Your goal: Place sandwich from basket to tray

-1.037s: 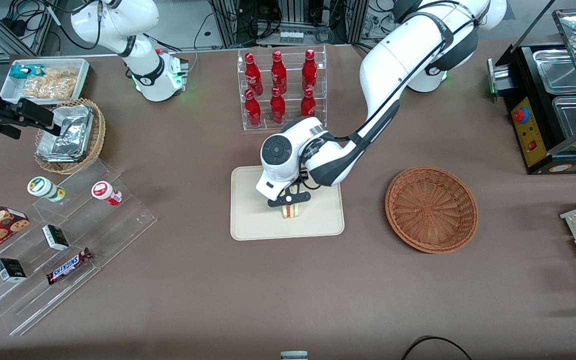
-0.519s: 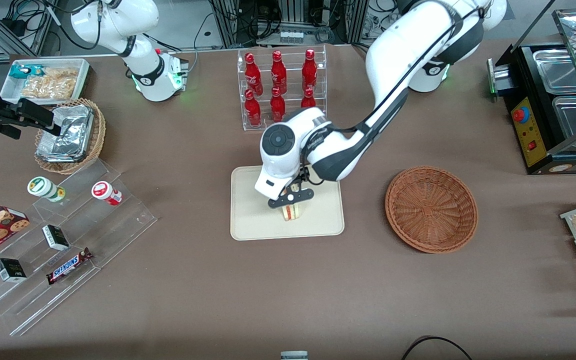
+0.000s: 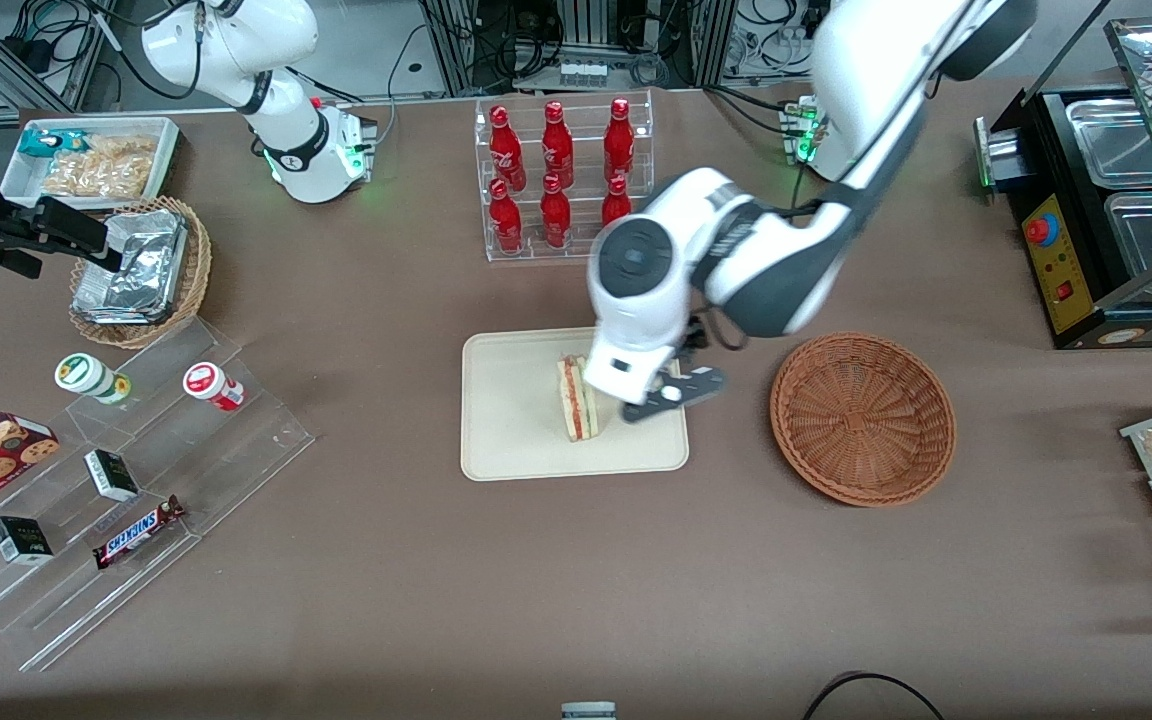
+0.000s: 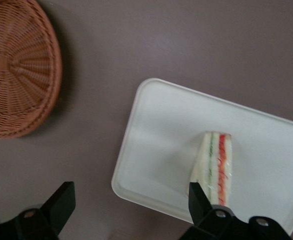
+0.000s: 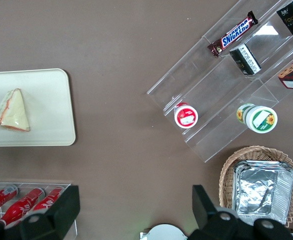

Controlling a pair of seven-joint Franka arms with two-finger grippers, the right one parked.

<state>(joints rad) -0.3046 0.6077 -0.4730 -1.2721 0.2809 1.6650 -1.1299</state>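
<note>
The sandwich (image 3: 576, 398) rests on the cream tray (image 3: 511, 425), its red and green filling stripes showing. My left gripper (image 3: 672, 393) hangs open above the tray's edge that faces the basket (image 3: 863, 417), beside the sandwich and apart from it. The reddish-brown wicker basket holds nothing. In the left wrist view the black fingers (image 4: 61, 201) of the gripper (image 4: 130, 197) are spread wide over the tray (image 4: 161, 125) rim with nothing between them; the sandwich (image 4: 217, 162) and the basket (image 4: 11, 65) also show. The right wrist view shows the sandwich (image 5: 12, 111) on the tray (image 5: 46, 90).
A clear rack of red bottles (image 3: 561, 175) stands farther from the front camera than the tray. Toward the parked arm's end are an acrylic stepped shelf with snacks (image 3: 126, 470), a tan basket of foil packs (image 3: 141, 270) and a white bin (image 3: 91, 160). A food warmer (image 3: 1106, 200) sits at the working arm's end.
The gripper has let go of the sandwich, risen and swung toward the basket. The sandwich stays on the tray and now shows in full.
</note>
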